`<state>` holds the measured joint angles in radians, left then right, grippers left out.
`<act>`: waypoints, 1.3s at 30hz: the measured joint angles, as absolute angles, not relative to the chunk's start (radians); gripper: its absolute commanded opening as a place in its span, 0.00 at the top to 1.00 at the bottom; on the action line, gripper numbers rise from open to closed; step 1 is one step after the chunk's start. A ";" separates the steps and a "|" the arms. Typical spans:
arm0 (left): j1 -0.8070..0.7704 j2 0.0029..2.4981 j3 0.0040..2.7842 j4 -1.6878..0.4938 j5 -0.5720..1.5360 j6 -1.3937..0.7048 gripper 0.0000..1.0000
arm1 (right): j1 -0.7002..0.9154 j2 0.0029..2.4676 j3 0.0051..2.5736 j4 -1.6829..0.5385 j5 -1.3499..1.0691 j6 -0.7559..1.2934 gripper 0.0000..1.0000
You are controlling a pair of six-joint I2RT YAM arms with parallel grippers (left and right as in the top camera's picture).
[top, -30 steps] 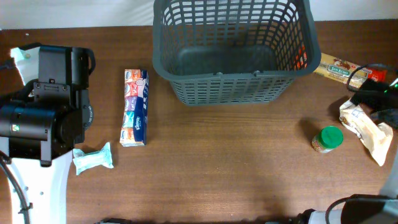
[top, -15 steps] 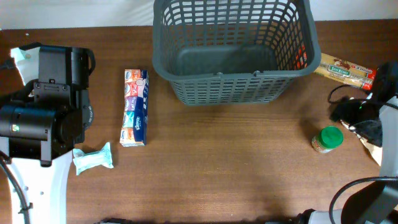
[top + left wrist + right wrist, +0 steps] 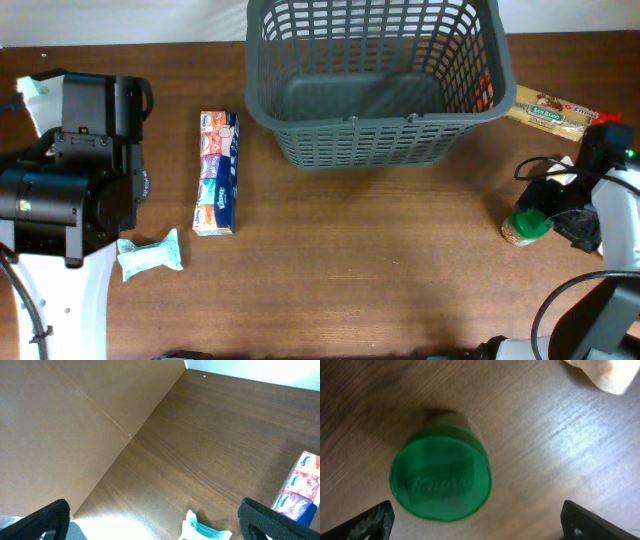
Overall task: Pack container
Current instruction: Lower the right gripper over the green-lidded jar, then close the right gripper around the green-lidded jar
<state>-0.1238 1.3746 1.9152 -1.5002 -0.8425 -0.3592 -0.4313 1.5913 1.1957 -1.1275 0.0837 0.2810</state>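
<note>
We hold our right gripper (image 3: 480, 526), jaws spread wide, directly above the green-lidded Knorr jar (image 3: 440, 477), apparently to straddle it. The container (image 3: 370, 145) sits at the far edge of the table (image 3: 380, 260). The left gripper (image 3: 157, 522) idles, jaws apart.

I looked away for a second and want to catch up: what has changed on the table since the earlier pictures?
The right gripper came in from the right edge of the table and now hangs open over the green-lidded jar, not gripping it. Nothing was picked up or let go. The left gripper, container, tissue pack and jar stayed where they were.
</note>
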 measured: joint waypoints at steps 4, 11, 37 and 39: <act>-0.124 1.375 1.915 -1.500 -0.842 -0.359 0.00 | -0.431 1.594 1.171 -1.083 0.084 0.284 0.01; -0.124 1.375 1.915 -1.500 -0.842 -0.359 0.00 | -0.431 1.653 1.170 -1.072 0.076 0.284 0.01; -0.124 1.375 1.915 -1.500 -0.842 -0.359 0.00 | -0.410 1.773 1.161 -1.030 0.054 0.329 0.01; -0.124 1.375 1.915 -1.500 -0.842 -0.359 0.00 | -0.395 1.773 1.148 -1.016 0.054 0.332 0.01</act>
